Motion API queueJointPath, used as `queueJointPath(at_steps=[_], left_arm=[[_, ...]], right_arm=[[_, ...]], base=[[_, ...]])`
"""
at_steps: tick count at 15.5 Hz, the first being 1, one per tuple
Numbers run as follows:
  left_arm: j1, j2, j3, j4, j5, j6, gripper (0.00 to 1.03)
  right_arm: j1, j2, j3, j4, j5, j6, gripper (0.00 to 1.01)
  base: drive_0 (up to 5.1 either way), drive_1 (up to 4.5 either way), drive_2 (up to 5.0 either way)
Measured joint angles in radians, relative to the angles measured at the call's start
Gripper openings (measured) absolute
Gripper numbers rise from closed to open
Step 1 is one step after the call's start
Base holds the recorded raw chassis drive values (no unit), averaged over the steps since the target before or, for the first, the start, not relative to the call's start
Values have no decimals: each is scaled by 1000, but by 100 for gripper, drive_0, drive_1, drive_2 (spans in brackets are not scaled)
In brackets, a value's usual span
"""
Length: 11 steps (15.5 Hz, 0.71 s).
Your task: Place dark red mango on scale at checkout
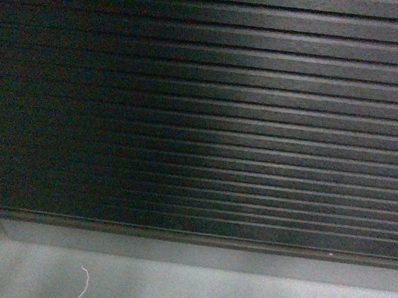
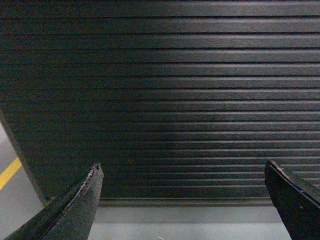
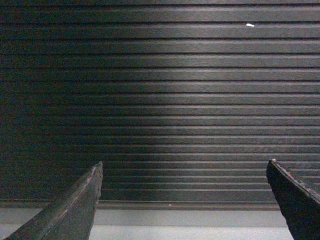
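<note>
The dark ribbed front panel of the checkout [image 1: 258, 127] fills the head view, and it also fills the left wrist view as the checkout [image 2: 170, 100] and the right wrist view as the checkout [image 3: 170, 100]. My left gripper [image 2: 182, 167] is open, its two dark fingers wide apart with nothing between them. Facing the same panel, my right gripper [image 3: 184, 165] is open and empty too. The dark red mango and the scale are out of view. Neither gripper shows in the head view.
Grey floor [image 1: 240, 296] runs along the panel's foot, with a thin white thread [image 1: 83, 286] lying on it. In the left wrist view the panel's left edge [image 2: 22, 160] ends beside floor with a yellow line [image 2: 10, 172].
</note>
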Motion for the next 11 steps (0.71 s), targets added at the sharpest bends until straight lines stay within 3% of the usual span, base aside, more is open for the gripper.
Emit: queueJointPath(at_steps=[5, 11], left_arm=[[0, 0, 0, 1, -2, 0, 98], [0, 0, 0, 0, -1, 0, 98]], right_arm=[[0, 0, 0, 1, 1, 0, 98], [0, 0, 0, 0, 0, 0, 98]], base=[[-5, 373, -383], [0, 0, 0]])
